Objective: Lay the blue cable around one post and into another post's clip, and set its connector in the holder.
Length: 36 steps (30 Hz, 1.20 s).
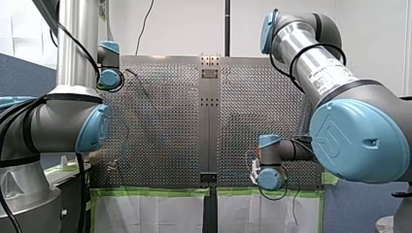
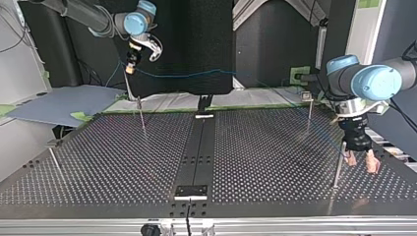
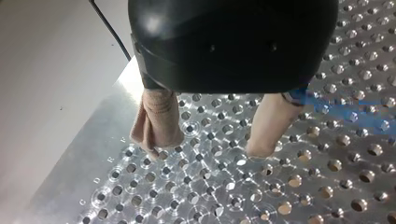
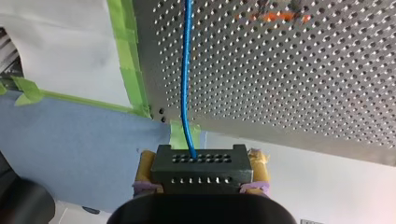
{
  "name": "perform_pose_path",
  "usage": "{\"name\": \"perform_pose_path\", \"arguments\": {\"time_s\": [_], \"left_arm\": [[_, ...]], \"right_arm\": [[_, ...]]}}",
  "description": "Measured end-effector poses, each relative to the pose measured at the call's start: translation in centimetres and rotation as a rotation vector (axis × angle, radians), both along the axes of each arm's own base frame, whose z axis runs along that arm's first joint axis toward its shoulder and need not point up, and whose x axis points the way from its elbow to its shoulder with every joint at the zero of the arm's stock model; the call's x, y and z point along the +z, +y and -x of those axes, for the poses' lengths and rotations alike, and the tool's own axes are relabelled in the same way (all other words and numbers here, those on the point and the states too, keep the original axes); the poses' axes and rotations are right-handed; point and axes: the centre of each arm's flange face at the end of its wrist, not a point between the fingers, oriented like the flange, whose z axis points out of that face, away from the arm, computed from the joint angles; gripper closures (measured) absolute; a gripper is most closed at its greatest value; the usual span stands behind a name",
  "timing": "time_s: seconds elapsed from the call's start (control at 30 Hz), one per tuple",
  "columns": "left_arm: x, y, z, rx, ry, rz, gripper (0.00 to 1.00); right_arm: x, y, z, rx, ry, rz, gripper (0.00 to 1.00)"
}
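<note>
1. Front view: my left arm reaches to the table's far left corner. My right arm is bent at the near edge.
2. Top view: right tool held high above that near edge, with the blue cable strung across, likely to keep it clear of the posts. Left tool sits low beside a corner post.
3. Left wrist view: beige pads spread with nothing between them, probably ready to guide the cable.
4. Right wrist view: yellow pads pinch the black connector. The cable runs ahead over the table.
</note>
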Motion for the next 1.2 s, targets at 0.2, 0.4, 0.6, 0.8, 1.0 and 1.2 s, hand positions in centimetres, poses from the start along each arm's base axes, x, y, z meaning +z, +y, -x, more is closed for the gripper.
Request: {"name": "perform_pose_path", "arguments": {"time_s": [0.2, 0.4, 0.6, 0.8, 1.0, 1.2], "left_arm": [[0.0, 0.1, 0.0, 0.003, 0.001, -0.006, 0.00], [0.1, 0.1, 0.0, 0.003, 0.001, -0.007, 0.00], [0.1, 0.1, 0.0, 0.003, 0.000, -0.007, 0.00], [0.1, 0.2, 0.0, 0.004, 0.000, -0.007, 0.00], [0.1, 0.2, 0.0, 0.004, 0.000, -0.008, 0.00], [0.1, 0.2, 0.0, 0.004, 0.001, -0.007, 0.00]], "right_arm": [[-0.7, 0.2, 2.7, -0.003, -0.025, -0.003, 1.00], [-0.4, -1.9, 4.6, -0.005, -0.064, 0.047, 1.00], [0.6, -5.7, 6.3, -0.002, -0.087, 0.122, 1.00], [1.4, -9.0, 7.9, 0.002, -0.076, 0.137, 1.00], [1.7, -10.4, 8.0, 0.046, -0.067, 0.141, 1.00], [1.8, -10.9, 7.5, 0.112, -0.044, 0.141, 1.00]]}}
